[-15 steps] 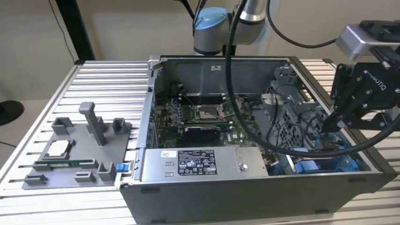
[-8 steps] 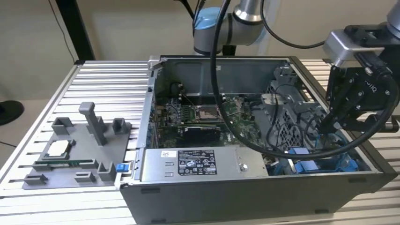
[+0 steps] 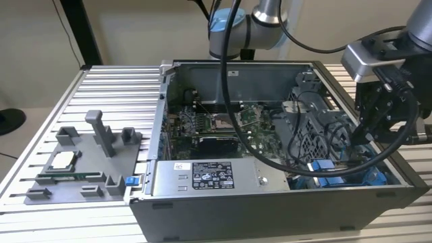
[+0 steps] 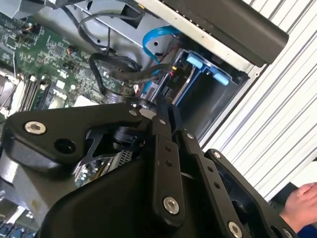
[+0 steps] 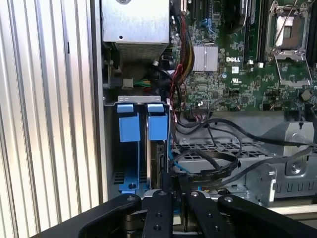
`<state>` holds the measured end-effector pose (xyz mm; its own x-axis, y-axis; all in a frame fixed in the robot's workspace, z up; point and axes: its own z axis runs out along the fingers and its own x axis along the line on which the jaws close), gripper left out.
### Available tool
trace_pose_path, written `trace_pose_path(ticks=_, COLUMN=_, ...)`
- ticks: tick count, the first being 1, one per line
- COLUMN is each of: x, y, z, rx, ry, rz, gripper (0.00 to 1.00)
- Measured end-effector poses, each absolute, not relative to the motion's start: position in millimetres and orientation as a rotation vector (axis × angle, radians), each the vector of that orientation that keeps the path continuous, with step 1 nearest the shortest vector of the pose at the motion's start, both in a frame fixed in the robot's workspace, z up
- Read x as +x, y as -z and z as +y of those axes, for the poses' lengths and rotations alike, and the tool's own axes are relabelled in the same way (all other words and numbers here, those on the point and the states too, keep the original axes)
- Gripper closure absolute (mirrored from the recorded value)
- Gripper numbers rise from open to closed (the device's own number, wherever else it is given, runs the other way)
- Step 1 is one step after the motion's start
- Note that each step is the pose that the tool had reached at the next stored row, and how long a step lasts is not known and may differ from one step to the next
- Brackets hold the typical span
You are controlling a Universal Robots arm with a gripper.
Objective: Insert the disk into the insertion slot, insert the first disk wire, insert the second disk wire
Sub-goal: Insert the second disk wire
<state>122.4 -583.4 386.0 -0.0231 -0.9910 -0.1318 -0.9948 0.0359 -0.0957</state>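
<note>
My gripper (image 3: 357, 137) reaches down into the front corner of the open computer case (image 3: 270, 207) on the exterior view's right. In both wrist views its fingers (image 5: 158, 210) stand close together, shut at the wire end beside the disk (image 5: 159, 161), which stands upright in the insertion slot (image 5: 128, 130). The slot's bright blue rails and tabs (image 4: 208, 69) sit just past my gripper (image 4: 166, 106). A blue wire (image 4: 153, 37) and a black wire bundle (image 4: 124, 74) end beside the disk (image 4: 171, 89). Whether either is plugged in is hidden.
The grey power-supply box (image 3: 202, 177) lies along the case front, with the motherboard (image 3: 216, 126) behind it. Loose black cables (image 5: 213, 163) cross the perforated metal cage (image 5: 277, 148). A grey fixture tray (image 3: 81, 162) sits on the slatted table. A person's hand (image 4: 302, 201) is near the case.
</note>
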Motion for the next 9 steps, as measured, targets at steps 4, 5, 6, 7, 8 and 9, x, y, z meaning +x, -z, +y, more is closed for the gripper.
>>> trace_pose_path(ticks=4, x=113.8, y=-382.2, z=-583.6, rx=-2.078, ry=-0.031, rz=2.132, gripper=1.0)
trace_pose_path(ticks=5, x=112.7, y=-380.9, z=-583.9, rx=-2.079, ry=-0.031, rz=2.13, gripper=1.0)
trace_pose_path(ticks=6, x=112.2, y=-379.5, z=-584.3, rx=-2.081, ry=-0.031, rz=2.128, gripper=1.0)
trace_pose_path(ticks=7, x=111.9, y=-377.5, z=-584.9, rx=-2.083, ry=-0.031, rz=2.127, gripper=1.0)
trace_pose_path(ticks=8, x=111.9, y=-375.7, z=-585.8, rx=-2.084, ry=-0.032, rz=2.125, gripper=1.0)
trace_pose_path(ticks=9, x=111.8, y=-373.9, z=-587.0, rx=-2.086, ry=-0.032, rz=2.124, gripper=1.0)
